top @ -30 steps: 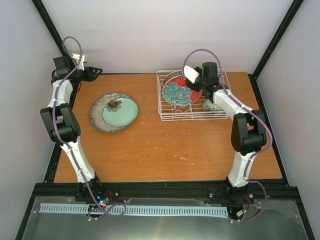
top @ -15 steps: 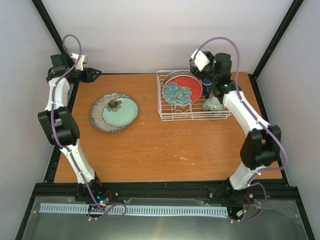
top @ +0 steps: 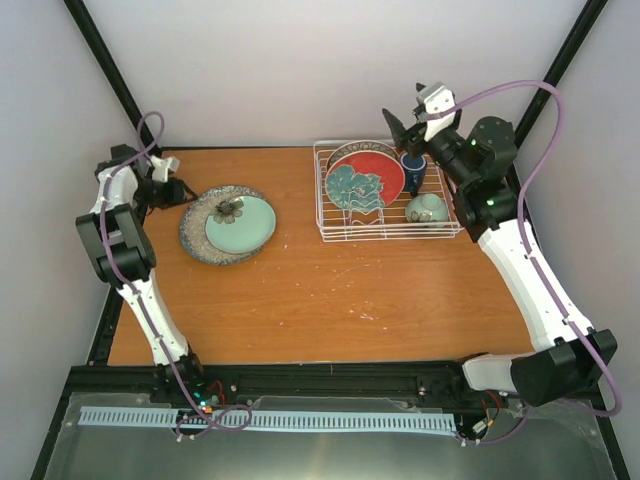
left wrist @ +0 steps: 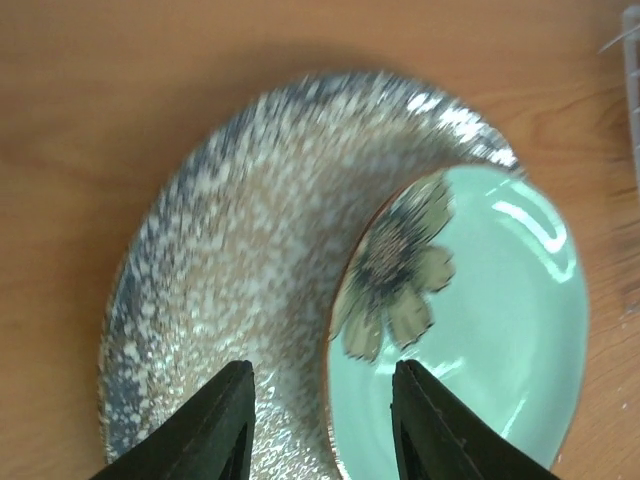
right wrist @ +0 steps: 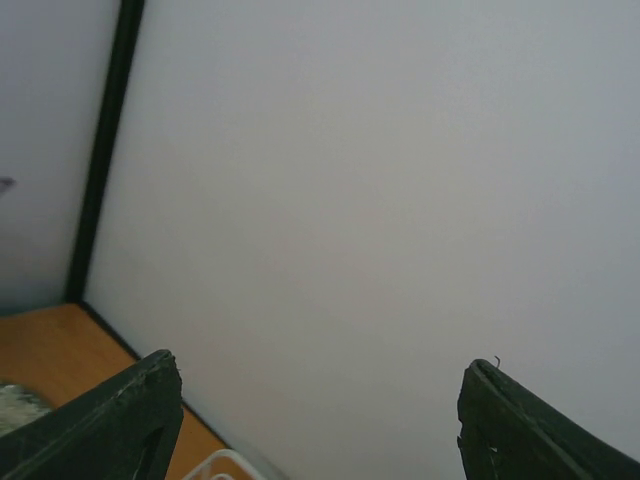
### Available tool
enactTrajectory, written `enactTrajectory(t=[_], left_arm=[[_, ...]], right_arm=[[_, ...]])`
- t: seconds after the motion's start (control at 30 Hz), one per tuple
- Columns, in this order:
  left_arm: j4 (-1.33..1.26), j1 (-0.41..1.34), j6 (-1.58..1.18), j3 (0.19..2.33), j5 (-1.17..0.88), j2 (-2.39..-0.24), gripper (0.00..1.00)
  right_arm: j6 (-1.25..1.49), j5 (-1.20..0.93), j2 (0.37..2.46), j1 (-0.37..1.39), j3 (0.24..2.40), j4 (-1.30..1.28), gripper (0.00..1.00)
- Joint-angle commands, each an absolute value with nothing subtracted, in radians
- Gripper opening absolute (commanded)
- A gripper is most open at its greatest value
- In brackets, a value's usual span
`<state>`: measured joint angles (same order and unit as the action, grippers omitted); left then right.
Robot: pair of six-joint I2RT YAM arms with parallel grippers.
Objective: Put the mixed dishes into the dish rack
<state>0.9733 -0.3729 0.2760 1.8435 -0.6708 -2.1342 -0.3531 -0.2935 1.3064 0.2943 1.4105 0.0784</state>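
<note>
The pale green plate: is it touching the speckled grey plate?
Touching. The left wrist view shows the pale green plate lying on the speckled grey plate.

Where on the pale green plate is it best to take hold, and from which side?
Probably its left rim, by the flower, approached from the left. There the pale green plate's rim lies inside the speckled grey plate, between the open fingers of the left pincer.

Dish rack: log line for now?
rack: petal plate, red plate, mug, bowl in | unloaded: pale green plate on speckled grey plate | left pincer: open over both plates | right pincer: open, empty, raised near rack
</note>
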Motion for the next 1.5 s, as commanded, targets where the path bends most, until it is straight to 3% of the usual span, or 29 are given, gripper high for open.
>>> enactTrajectory(t=[0.0, 1.0, 1.4, 1.47], left_arm=[[1.065, -0.368, 0.279, 1.809, -0.577, -2.194, 0.39], [1.063, -0.286, 0.279, 1.828, -0.595, -2.312, 0.36], [1.068, -0.274, 0.308, 1.813, -0.661, -2.331, 0.02], [1.074, -0.275, 0.327, 1.807, -0.691, -2.334, 0.01]], right_arm=[[-0.228, -0.358, 1.306, 0.342, 1.396, 0.024, 0.75], [-0.258, -0.336, 1.311, 0.437, 1.391, -0.026, 0.76], [-0.258, -0.338, 1.323, 0.443, 1.401, -0.040, 0.76], [-0.259, -0.338, 1.324, 0.443, 1.401, -0.040, 0.76]])
